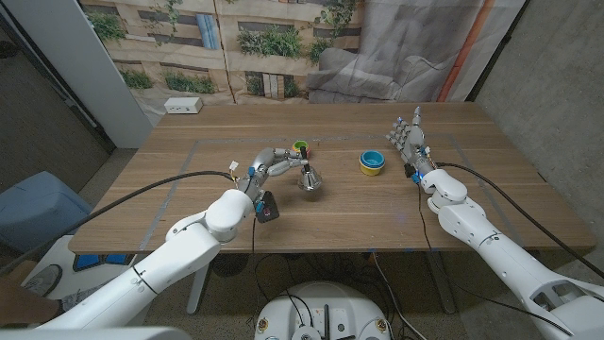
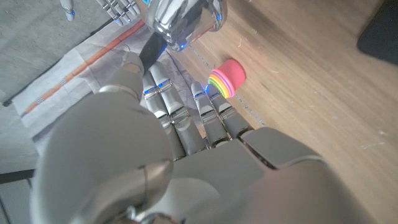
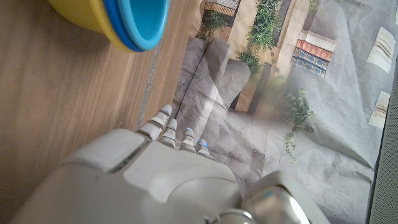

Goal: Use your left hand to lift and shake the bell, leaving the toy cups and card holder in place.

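The left arm [image 1: 179,241] comes in from the near left corner and reaches to mid-table, where the left hand [image 1: 269,165] grips the handle of the bell [image 1: 310,180]. The bell is tilted, its shiny flared mouth toward the near right, and seems raised just off the table [image 1: 377,212], though the head view does not settle that. Just beyond the hand sits a small cup [image 1: 301,147] with a green rim. To the right, well apart from the bell, lies a stack of cups [image 1: 371,162], blue inside yellow. Further right the right hand [image 1: 410,140] stands with fingers spread upward, grasping nothing. A white box [image 1: 183,105] rests at the far left edge.

In the left wrist view the left hand [image 2: 186,143] is seen from its back, fingers [image 2: 214,115] curled around the dark handle, with the chrome bell [image 2: 183,18] past them. A pink cup [image 2: 229,78] with rainbow rings stands upright on the wood nearby.

In the right wrist view the right hand [image 3: 143,180] is released, fingertips [image 3: 180,134] extended, and the blue-and-yellow cups [image 3: 124,22] lie on the table beside it.
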